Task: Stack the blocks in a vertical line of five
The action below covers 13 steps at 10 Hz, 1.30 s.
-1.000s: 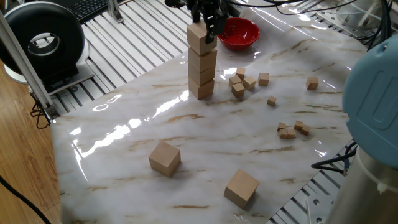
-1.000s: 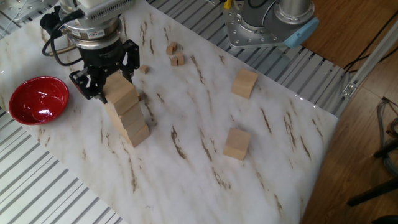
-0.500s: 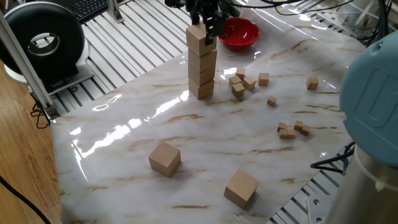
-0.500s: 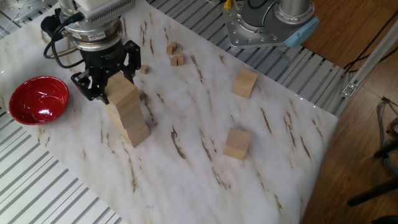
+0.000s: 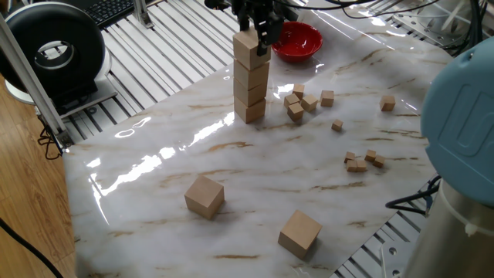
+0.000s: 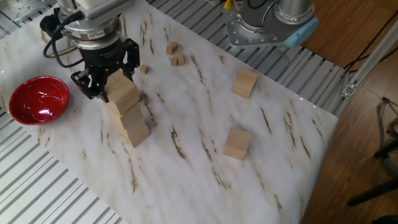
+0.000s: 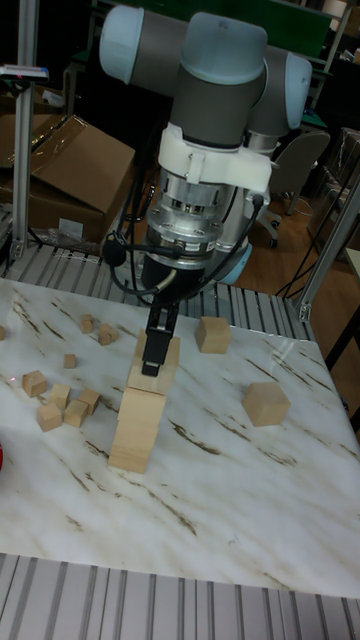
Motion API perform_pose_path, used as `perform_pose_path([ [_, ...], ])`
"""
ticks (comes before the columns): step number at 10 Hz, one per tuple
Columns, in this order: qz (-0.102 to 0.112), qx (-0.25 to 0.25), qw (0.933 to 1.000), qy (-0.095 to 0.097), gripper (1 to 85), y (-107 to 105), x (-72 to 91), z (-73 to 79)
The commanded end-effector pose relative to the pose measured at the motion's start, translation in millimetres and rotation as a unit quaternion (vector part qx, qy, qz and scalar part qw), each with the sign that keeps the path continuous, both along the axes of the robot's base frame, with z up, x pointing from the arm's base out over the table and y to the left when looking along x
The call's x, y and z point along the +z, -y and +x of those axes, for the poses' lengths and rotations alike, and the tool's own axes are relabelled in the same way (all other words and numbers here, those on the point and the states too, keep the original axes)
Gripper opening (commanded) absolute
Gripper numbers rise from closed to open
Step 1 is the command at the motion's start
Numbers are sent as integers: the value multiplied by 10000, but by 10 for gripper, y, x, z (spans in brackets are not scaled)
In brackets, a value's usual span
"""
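A white marble-look table top (image 5: 193, 154) with brown veins lies on a ribbed metal bench (image 5: 154, 46) and throws back glare from overhead light. Wooden floor (image 6: 367, 112) runs beside it, crossed by black cables (image 6: 388, 149). Cardboard boxes (image 7: 60, 165) and an office chair (image 7: 295, 165) stand in the dim room behind.

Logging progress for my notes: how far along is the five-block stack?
Done: three stacked blocks stand on the table. In hand: the tool appears to grip a fourth block set on top, not yet released. Left: a fifth, from one loose block or the other loose block.
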State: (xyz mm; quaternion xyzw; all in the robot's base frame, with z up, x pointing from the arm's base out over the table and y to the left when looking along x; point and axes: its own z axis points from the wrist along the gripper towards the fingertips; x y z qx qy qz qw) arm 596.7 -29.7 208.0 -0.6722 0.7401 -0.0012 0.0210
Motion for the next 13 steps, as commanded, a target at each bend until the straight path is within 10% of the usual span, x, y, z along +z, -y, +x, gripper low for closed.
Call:
perform_pose_path([
  [1,52,43,10000,47,500,23,-9,10],
  [13,197,235,9995,34,703,-58,-68,53],
])
